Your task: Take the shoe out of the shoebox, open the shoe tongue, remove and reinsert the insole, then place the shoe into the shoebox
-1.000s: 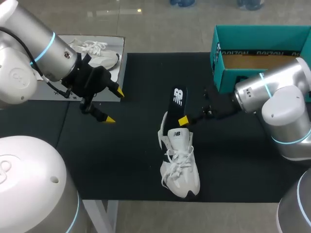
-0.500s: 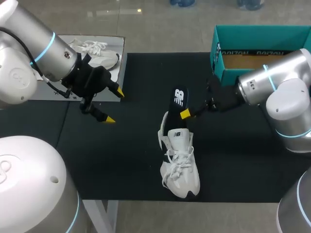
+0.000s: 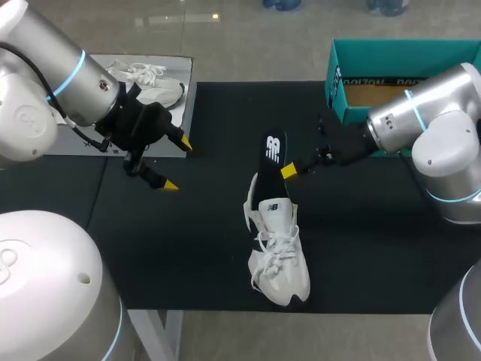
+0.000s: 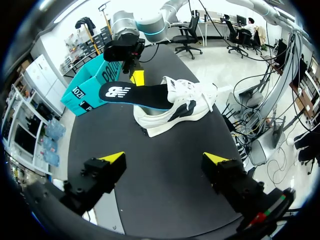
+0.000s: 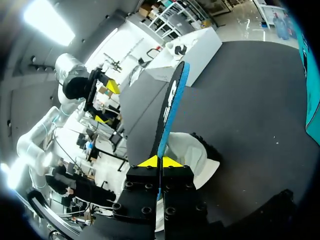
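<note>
A white shoe (image 3: 276, 252) lies on the black mat, toe toward the front edge. Its black insole (image 3: 274, 154) sticks out of the heel opening and slants toward the far side. My right gripper (image 3: 288, 171) is shut on the insole's edge just above the shoe. In the right wrist view the thin insole (image 5: 171, 107) runs edge-on out from between the closed fingertips of the right gripper (image 5: 160, 161), with the shoe (image 5: 195, 152) below it. My left gripper (image 3: 177, 164) hangs open and empty well left of the shoe. Seen from the left wrist, the shoe (image 4: 175, 107) lies ahead of the left gripper (image 4: 165, 158).
The open teal shoebox (image 3: 336, 79) stands at the back right, close behind my right arm. A white open box with a second white shoe (image 3: 150, 79) lies at the back left. Bare black mat (image 3: 203, 241) spreads between my left gripper and the shoe.
My right gripper has shifted along the insole toward the far side, away from the shoe's heel, loosening briefly and closing again on it. The left arm has stayed put.
</note>
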Motion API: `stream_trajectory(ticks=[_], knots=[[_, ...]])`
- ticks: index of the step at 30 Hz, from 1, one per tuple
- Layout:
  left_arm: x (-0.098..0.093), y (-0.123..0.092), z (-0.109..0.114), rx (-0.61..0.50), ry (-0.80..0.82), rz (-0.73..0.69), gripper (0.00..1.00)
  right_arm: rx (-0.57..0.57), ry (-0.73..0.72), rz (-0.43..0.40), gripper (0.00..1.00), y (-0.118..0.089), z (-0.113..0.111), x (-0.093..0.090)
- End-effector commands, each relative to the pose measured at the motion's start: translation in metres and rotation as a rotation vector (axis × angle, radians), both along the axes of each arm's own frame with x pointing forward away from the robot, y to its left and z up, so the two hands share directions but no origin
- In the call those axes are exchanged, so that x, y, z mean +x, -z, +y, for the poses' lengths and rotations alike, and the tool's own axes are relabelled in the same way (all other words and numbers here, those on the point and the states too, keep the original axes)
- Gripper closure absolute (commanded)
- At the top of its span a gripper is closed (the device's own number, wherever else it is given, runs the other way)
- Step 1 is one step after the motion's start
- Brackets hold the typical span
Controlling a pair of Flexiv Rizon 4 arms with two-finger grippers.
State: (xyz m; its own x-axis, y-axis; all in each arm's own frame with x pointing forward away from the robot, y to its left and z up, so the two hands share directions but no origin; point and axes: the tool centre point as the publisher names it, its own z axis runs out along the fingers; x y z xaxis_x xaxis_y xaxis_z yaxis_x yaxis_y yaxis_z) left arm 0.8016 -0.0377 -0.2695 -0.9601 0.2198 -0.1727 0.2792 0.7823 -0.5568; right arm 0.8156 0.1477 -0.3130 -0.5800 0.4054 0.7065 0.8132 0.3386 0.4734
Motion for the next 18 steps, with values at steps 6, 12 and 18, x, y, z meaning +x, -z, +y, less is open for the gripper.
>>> stream_trajectory(ticks=[6, 12, 18], knots=[[0.0003, -0.0003, -0.0001, 0.003, 0.001, 0.001, 0.0, -0.005, 0.004, 0.011, 1.0, 0.0008, 0.0001, 0.0013], [0.0003, -0.0003, -0.0001, 0.003, 0.001, 0.001, 0.0, 0.002, 0.009, 0.019, 0.71, 0.0023, 0.0024, 0.0007], [0.0003, -0.0003, -0.0001, 0.003, 0.001, 0.001, 0.0, 0.007, 0.001, 0.021, 0.75, 0.004, 0.0089, 0.0018]])
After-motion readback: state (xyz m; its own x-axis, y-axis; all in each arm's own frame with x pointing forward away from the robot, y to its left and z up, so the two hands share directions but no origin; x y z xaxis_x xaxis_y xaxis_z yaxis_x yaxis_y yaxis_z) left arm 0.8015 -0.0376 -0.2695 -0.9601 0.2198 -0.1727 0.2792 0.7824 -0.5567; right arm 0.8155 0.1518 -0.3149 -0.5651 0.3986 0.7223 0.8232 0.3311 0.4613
